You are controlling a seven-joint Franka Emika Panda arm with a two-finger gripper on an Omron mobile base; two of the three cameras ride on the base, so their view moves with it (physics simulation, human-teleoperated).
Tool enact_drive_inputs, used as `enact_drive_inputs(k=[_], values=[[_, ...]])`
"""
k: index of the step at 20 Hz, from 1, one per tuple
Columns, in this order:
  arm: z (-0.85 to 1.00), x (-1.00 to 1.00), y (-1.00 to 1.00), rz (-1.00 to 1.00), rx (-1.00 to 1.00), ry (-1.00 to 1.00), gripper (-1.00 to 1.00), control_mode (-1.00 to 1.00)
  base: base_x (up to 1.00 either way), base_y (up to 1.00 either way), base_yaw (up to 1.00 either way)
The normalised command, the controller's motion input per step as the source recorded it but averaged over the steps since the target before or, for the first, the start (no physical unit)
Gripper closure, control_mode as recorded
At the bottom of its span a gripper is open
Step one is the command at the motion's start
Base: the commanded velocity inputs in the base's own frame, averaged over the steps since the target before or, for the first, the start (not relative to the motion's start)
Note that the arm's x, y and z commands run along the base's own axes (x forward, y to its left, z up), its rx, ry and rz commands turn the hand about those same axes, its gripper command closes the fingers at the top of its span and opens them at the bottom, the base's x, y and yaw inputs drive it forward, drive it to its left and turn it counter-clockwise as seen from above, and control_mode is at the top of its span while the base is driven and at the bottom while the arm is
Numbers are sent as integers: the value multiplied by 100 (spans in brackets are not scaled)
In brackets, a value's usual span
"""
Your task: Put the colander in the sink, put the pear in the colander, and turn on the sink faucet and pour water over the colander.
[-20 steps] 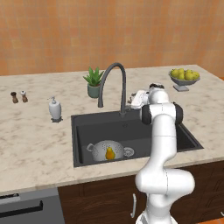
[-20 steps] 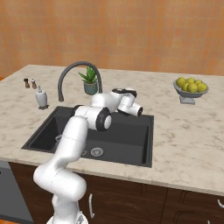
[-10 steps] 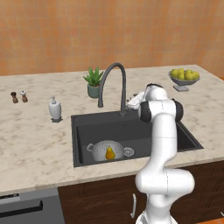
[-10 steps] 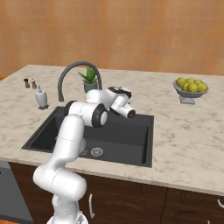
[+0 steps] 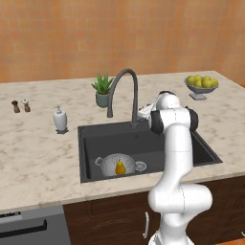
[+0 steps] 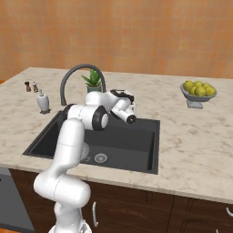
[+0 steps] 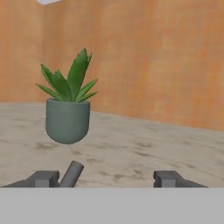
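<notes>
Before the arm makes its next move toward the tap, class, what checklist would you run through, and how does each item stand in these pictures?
1. Colander sits in the sink: ok.
2. Pear lies inside the colander: ok.
3. Gripper jaws stand apart, holding nothing: ok.
4. Faucet lever lies at the left jaw, not centred between the two: not ok.
5. Sink faucet spout reaches over the colander: ok; it ends above the colander.
6. Water running: not ok, no stream from the spout yet.
</notes>
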Motion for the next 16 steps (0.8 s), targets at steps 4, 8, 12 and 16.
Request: enact_drive_inputs(k=[4,8,12,16], values=[[-14,9,-20,-3,0,0,100,-100,0,0,0],[-15,5,-28,-3,0,0,100,-100,0,0,0],[-14,14,-37,-11,0,0,100,-100,0,0,0],[-12,13,-41,-18,0,0,100,-100,0,0,0]])
